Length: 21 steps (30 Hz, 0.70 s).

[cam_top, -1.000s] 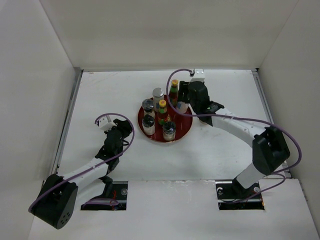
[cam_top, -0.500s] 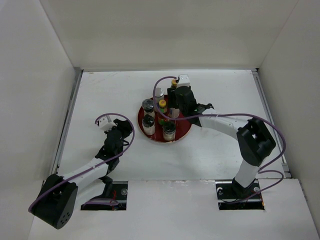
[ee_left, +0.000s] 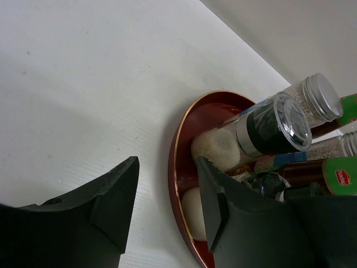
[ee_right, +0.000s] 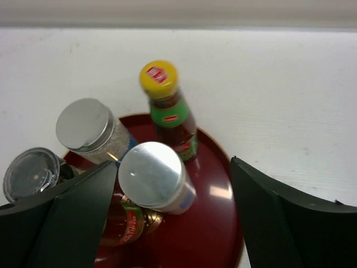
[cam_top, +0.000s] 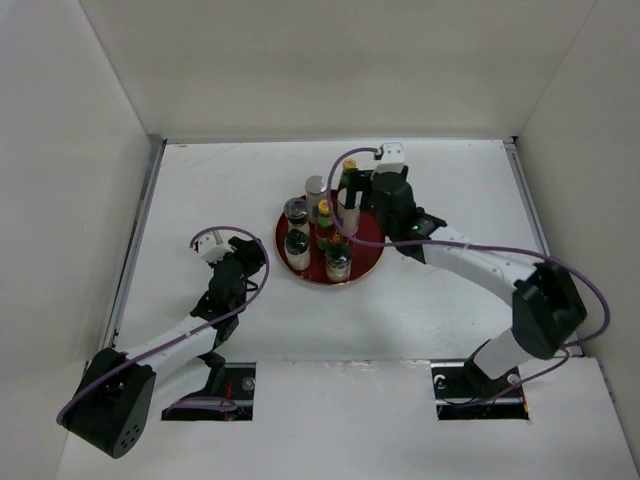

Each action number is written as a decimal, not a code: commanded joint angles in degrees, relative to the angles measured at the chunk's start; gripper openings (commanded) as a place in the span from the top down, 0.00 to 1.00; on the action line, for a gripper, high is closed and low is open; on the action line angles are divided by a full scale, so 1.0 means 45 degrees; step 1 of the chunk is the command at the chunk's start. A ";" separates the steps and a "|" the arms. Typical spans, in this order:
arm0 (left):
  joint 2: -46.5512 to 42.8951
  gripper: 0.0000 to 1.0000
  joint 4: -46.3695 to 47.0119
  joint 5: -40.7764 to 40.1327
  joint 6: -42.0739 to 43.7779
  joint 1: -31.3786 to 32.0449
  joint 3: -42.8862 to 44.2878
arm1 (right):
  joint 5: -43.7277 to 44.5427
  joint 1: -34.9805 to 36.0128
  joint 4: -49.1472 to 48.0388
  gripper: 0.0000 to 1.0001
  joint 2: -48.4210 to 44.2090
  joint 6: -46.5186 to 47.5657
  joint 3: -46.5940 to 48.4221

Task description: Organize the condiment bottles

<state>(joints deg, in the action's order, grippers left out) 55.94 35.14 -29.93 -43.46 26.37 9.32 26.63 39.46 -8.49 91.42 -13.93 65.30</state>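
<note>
The pale round silver-topped shaker is likely light and slippery; its sides should be gripped. The right pincer is spread wide, the left pincer partly open, empty.

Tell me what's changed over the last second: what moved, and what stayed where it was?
The right hand swung left over the red tray, then drew back to the right and opened. It let go of a silver-topped shaker, which now stands on the tray a little left of where it was. The left arm, the other bottles and the tray stayed put.
</note>
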 commanded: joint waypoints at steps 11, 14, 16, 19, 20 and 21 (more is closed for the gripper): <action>0.0108 0.50 0.0805 0.0050 -0.0244 0.0028 0.0136 | 0.3418 -0.1924 0.1711 0.09 -0.3363 -0.1883 -0.3416; 0.0107 0.48 0.0825 -0.0028 -0.0244 0.0067 0.0116 | 0.3048 -0.1924 0.1692 0.07 -0.2855 -0.1923 -0.3476; 0.0224 0.48 0.0825 0.0069 -0.0263 -0.0049 0.0116 | 0.2968 -0.1943 0.1673 0.08 -0.2485 -0.2098 -0.3437; 0.0050 0.47 0.0845 0.0128 -0.0303 -0.0050 0.0077 | 0.2890 -0.2119 0.1536 0.08 -0.1879 -0.2138 -0.3300; -0.0067 0.47 0.0845 0.0148 -0.0303 -0.0031 0.0058 | 0.2871 -0.2177 0.1497 0.09 -0.1684 -0.2099 -0.3261; -0.0088 0.47 0.0845 0.0090 -0.0303 -0.0030 0.0038 | 0.2832 -0.2275 0.1496 0.09 -0.1527 -0.2118 -0.3241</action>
<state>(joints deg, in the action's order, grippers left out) 56.71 35.66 -29.85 -44.12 26.30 9.32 39.66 30.37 -0.43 83.20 -22.33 49.60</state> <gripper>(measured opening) 0.531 0.911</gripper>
